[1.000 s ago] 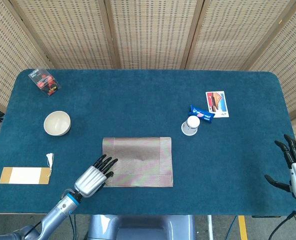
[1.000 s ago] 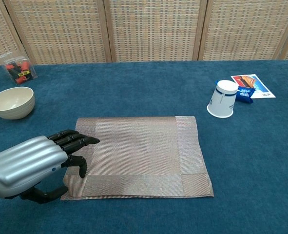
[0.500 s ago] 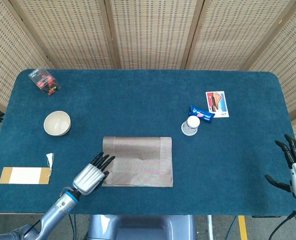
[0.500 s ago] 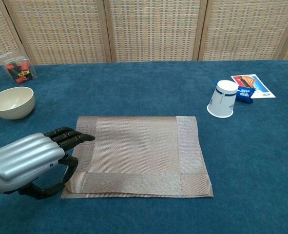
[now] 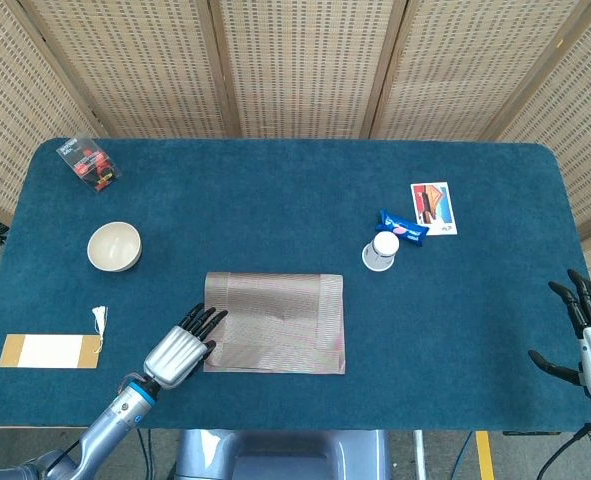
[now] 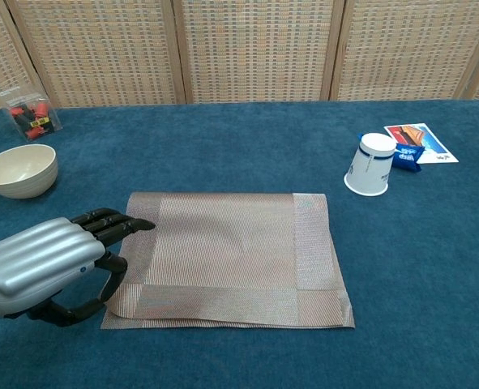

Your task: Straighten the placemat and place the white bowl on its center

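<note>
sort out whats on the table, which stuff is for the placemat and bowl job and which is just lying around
For the job:
placemat
white bowl
left hand, at the placemat's left edge

Just lying about:
paper cup, upside down
blue snack packet
picture card
clear packet with red pieces
tan bookmark with tassel

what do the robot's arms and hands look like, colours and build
The left hand has a smooth silver-grey metallic back shell and black fingers. In the head view its wrist carries a bright blue ring, then a grey arm segment. The right hand matches: silver-grey back, black fingers, with a dark cable running off below the wrist. A small round blue marking can be made out on the left hand's back shell, none on the right.
</note>
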You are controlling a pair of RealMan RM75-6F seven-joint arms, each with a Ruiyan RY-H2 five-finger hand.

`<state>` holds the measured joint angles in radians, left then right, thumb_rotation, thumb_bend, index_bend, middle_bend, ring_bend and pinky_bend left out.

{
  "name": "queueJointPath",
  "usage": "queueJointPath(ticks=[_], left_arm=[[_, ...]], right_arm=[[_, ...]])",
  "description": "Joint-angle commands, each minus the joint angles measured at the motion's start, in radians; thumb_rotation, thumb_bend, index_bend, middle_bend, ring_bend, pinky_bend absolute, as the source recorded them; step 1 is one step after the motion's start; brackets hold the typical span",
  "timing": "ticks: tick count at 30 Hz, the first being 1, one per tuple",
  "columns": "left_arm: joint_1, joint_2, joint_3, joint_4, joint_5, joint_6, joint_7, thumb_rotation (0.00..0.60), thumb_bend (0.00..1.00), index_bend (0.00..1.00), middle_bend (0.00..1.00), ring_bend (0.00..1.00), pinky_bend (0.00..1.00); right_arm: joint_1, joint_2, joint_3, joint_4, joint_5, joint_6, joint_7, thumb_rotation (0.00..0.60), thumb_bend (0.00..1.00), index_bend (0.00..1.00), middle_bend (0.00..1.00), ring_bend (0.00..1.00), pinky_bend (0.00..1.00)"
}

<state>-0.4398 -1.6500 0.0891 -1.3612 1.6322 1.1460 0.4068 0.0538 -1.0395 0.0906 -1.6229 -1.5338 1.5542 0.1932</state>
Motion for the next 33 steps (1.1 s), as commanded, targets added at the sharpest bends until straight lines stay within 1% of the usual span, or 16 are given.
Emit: queueJointPath(ticks=[1, 5, 9, 14, 15, 19, 23, 24, 27, 29, 30, 33], left_arm=[[-0.002, 0.007, -0.006, -0.013, 0.003, 0.007, -0.001, 0.6, 0.62, 0.61, 0.0, 0.0, 0.0], [-0.009, 0.027, -0.027, -0.05, -0.001, 0.018, -0.003, 0.6, 0.64, 0.61, 0.0, 0.0, 0.0], [-0.029, 0.064, -0.079, -0.102, -0.019, 0.028, 0.009, 0.6, 0.64, 0.62, 0.0, 0.0, 0.0], [-0.075, 0.118, -0.193, -0.173, -0.086, 0.016, 0.025, 0.6, 0.64, 0.62, 0.0, 0.0, 0.0], [-0.091, 0.13, -0.231, -0.185, -0.121, 0.001, 0.032, 0.6, 0.64, 0.62, 0.0, 0.0, 0.0], [-0.143, 0.149, -0.336, -0.196, -0.232, -0.047, 0.07, 0.6, 0.64, 0.62, 0.0, 0.0, 0.0], [-0.214, 0.141, -0.437, -0.161, -0.352, -0.103, 0.121, 0.6, 0.64, 0.62, 0.0, 0.0, 0.0], [-0.24, 0.134, -0.467, -0.143, -0.405, -0.128, 0.133, 0.6, 0.64, 0.62, 0.0, 0.0, 0.0], [-0.297, 0.114, -0.537, -0.093, -0.536, -0.178, 0.157, 0.6, 0.64, 0.62, 0.0, 0.0, 0.0], [-0.339, 0.097, -0.579, -0.048, -0.625, -0.203, 0.183, 0.6, 0.64, 0.62, 0.0, 0.0, 0.0], [-0.37, 0.082, -0.603, -0.011, -0.688, -0.214, 0.207, 0.6, 0.64, 0.62, 0.0, 0.0, 0.0], [-0.432, 0.048, -0.639, 0.076, -0.821, -0.227, 0.268, 0.6, 0.64, 0.61, 0.0, 0.0, 0.0]], right_arm=[[-0.001, 0.001, 0.0, 0.0, 0.0, 0.001, 0.002, 0.6, 0.05, 0.15, 0.0, 0.0, 0.0], [-0.003, 0.005, 0.0, -0.002, -0.002, 0.006, 0.009, 0.6, 0.05, 0.15, 0.0, 0.0, 0.0], [-0.003, 0.007, 0.001, -0.001, -0.001, 0.006, 0.014, 0.6, 0.05, 0.16, 0.0, 0.0, 0.0], [-0.002, 0.009, 0.005, 0.002, 0.007, 0.003, 0.019, 0.6, 0.05, 0.15, 0.0, 0.0, 0.0], [-0.002, 0.009, 0.007, 0.002, 0.011, 0.002, 0.021, 0.6, 0.05, 0.15, 0.0, 0.0, 0.0], [-0.001, 0.01, 0.013, 0.006, 0.025, -0.003, 0.024, 0.6, 0.05, 0.15, 0.0, 0.0, 0.0], [0.002, 0.01, 0.021, 0.011, 0.045, -0.011, 0.026, 0.6, 0.05, 0.15, 0.0, 0.0, 0.0], [0.003, 0.01, 0.024, 0.013, 0.052, -0.015, 0.025, 0.6, 0.05, 0.15, 0.0, 0.0, 0.0], [0.007, 0.006, 0.029, 0.018, 0.068, -0.026, 0.018, 0.6, 0.05, 0.16, 0.0, 0.0, 0.0], [0.01, 0.003, 0.031, 0.021, 0.077, -0.034, 0.011, 0.6, 0.05, 0.15, 0.0, 0.0, 0.0], [0.012, 0.0, 0.032, 0.023, 0.082, -0.04, 0.007, 0.6, 0.05, 0.16, 0.0, 0.0, 0.0], [0.015, -0.004, 0.036, 0.026, 0.093, -0.047, -0.003, 0.6, 0.05, 0.15, 0.0, 0.0, 0.0]])
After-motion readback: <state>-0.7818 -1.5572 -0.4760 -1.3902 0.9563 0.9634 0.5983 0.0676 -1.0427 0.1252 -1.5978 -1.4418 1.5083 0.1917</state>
